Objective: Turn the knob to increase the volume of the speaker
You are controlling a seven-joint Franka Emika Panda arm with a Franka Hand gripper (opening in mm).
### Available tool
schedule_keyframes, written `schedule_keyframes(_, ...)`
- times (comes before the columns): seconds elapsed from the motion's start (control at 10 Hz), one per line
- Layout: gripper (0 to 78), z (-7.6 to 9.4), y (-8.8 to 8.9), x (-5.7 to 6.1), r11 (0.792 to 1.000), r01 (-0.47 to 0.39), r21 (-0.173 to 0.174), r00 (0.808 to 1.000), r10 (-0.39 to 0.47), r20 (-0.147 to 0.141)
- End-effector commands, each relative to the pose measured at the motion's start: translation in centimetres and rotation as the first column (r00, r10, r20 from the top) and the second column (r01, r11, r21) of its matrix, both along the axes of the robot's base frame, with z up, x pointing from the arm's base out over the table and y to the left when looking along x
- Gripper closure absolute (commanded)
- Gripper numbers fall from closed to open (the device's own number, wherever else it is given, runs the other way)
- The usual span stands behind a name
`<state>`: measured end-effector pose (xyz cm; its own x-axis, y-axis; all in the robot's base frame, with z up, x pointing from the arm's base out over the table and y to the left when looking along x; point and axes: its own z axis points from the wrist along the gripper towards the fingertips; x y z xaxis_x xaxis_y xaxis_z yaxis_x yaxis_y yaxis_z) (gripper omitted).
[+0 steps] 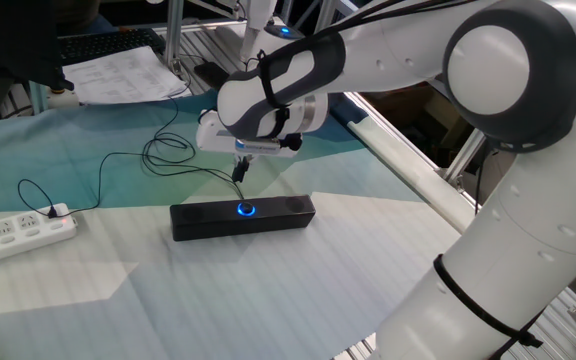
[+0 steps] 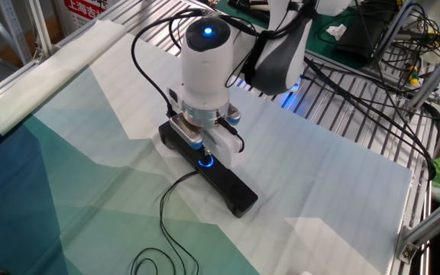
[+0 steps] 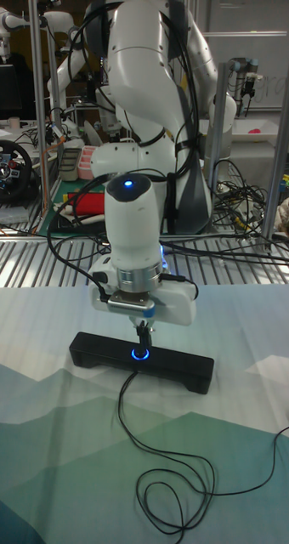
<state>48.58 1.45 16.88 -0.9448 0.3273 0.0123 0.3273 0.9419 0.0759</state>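
The speaker [image 1: 268, 214] [image 2: 231, 191] [image 3: 93, 348] is a long black bar lying on the teal and white cloth. Its knob [image 1: 244, 209] [image 2: 206, 160] [image 3: 140, 354] glows blue in the middle of the bar. My gripper [image 1: 239, 174] [image 3: 143, 333] points straight down over the knob, a short way above it. The dark fingers stand close together with nothing between them. In the other fixed view the white hand covers the fingertips.
A thin black cable [image 1: 118, 160] [image 3: 161, 476] runs from the speaker in loops across the cloth. A white power strip [image 1: 18, 232] lies at the left. Papers [image 1: 118, 75] sit at the back. Bare metal slats [image 2: 357, 114] and tangled wires border the cloth.
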Motion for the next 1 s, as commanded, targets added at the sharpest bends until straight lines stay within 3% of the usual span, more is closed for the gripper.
schedule_keyframes(0.1,77.6,0.1,0.0,0.1,0.998,0.064,-0.024,0.998,-0.064,-0.003)
schedule_keyframes(0.3,77.6,0.1,0.0,0.1,0.996,0.061,-0.071,0.998,-0.061,0.002)
schedule_keyframes(0.6,77.6,0.0,-0.1,0.0,0.997,0.053,-0.057,0.999,-0.053,0.004)
schedule_keyframes(1.0,77.6,-0.8,-0.9,-2.1,0.997,0.044,-0.057,0.999,-0.045,-0.004)
